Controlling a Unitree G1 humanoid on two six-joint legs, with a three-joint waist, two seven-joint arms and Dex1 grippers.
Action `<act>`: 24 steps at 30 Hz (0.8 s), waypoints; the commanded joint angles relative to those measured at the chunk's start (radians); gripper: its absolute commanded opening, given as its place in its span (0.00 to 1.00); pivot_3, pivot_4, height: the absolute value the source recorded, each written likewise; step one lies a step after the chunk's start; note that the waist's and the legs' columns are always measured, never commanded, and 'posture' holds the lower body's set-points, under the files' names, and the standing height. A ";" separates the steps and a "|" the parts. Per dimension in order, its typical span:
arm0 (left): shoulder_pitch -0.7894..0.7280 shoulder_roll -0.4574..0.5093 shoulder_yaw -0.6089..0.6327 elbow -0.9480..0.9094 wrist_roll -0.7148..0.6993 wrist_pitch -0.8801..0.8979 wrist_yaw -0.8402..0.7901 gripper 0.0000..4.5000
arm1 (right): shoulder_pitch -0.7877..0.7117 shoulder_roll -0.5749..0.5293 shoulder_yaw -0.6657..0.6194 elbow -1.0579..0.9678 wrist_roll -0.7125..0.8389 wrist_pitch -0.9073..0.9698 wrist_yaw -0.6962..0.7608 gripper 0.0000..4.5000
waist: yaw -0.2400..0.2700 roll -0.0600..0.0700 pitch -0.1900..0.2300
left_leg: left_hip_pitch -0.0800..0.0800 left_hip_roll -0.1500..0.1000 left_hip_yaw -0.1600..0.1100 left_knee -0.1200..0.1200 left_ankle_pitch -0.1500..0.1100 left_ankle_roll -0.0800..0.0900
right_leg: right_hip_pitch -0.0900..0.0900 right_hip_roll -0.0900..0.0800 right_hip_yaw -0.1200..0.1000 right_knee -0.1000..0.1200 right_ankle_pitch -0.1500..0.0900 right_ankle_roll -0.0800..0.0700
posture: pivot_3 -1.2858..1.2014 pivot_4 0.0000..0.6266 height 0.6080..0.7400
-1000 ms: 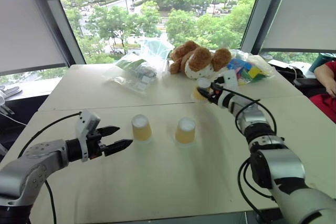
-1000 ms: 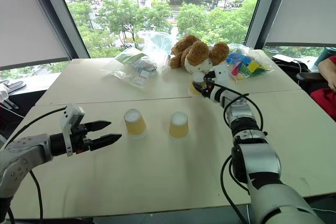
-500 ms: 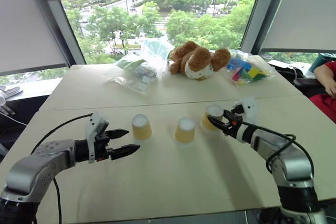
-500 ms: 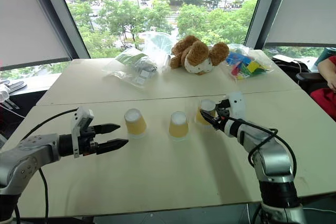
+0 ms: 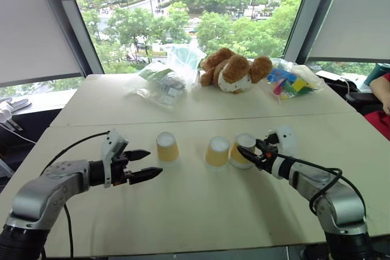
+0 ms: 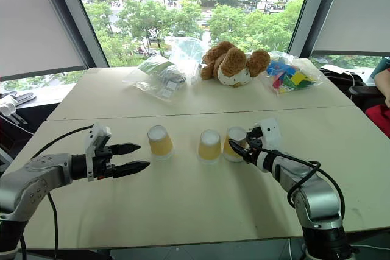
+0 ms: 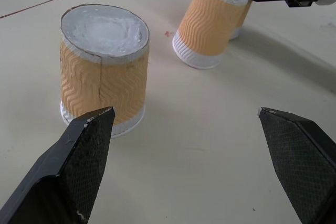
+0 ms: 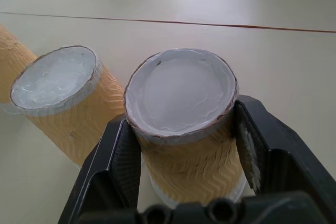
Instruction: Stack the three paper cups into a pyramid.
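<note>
3 paper cups on the pale table (image 5: pixel 183 211), all upside down, white bases up, in a rough row across the near half. Left cup (image 5: pixel 166 148) standing alone, well apart from the other 2. Middle cup (image 5: pixel 217 151) and right cup (image 5: pixel 243 150) side by side, just beside each other; touching or not, cannot tell. No pyramid built: all 3 at table level, none on top of another.

Right gripper (image 5: pixel 251 153) pinching the right cup, 1 black finger on each side of its wall, jaws clamped against the ribbed paper near the top end. In the right wrist view, right cup (image 8: pixel 184 129) sitting between the 2 fingers (image 8: pixel 118 166), middle cup (image 8: pixel 63 103) close alongside. Whether the held cup rests on the table or hangs just above it, cannot tell.

Left gripper (image 5: pixel 146 165) spread wide, nothing between the fingers, hovering low over the table just left of the left cup, tips pointing toward it. In the left wrist view, left cup (image 7: pixel 103 72) near 1 fingertip (image 7: pixel 86 145) but apart from it.

Far half of the table: brown plush toy (image 5: pixel 234 71) lying near the window, clear plastic bags (image 5: pixel 164 80) to its left, bag of coloured blocks (image 5: pixel 291 83) to its right.
</note>
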 commanded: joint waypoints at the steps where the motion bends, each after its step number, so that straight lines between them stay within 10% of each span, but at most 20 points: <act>1: -0.007 -0.005 0.011 0.001 0.006 -0.021 -0.002 1.00 | 0.001 -0.007 -0.001 -0.056 0.016 -0.007 -0.003 0.47 | 0.001 0.000 0.000 | 0.000 0.000 0.000 0.000 0.000 0.000 | 0.000 0.000 0.000 0.000 0.000 0.000 | 0.52 0.24 1.00; 8: -0.018 -0.019 0.007 0.013 0.019 -0.028 -0.004 1.00 | 0.028 -0.003 0.016 -0.059 0.010 -0.015 -0.007 0.47 | 0.001 0.000 0.000 | 0.000 0.000 0.000 0.000 0.000 0.000 | 0.000 0.000 0.000 0.000 0.000 0.000 | 0.52 0.24 1.00; 13: -0.022 -0.023 0.005 0.022 0.030 -0.034 -0.008 1.00 | 0.044 -0.003 0.017 -0.061 0.010 -0.025 -0.008 0.99 | 0.001 0.000 0.000 | 0.000 0.000 0.000 0.000 0.000 0.000 | 0.000 0.000 0.000 0.000 0.000 0.000 | 0.52 0.24 1.00; 24: -0.058 -0.071 0.010 0.170 0.151 -0.212 0.027 1.00 | 0.120 -0.207 -0.233 -0.229 0.241 0.099 0.160 0.99 | 0.011 0.000 0.000 | 0.000 -0.001 0.000 0.001 0.000 0.000 | 0.001 0.000 0.000 0.000 0.000 0.000 | 0.52 0.24 1.00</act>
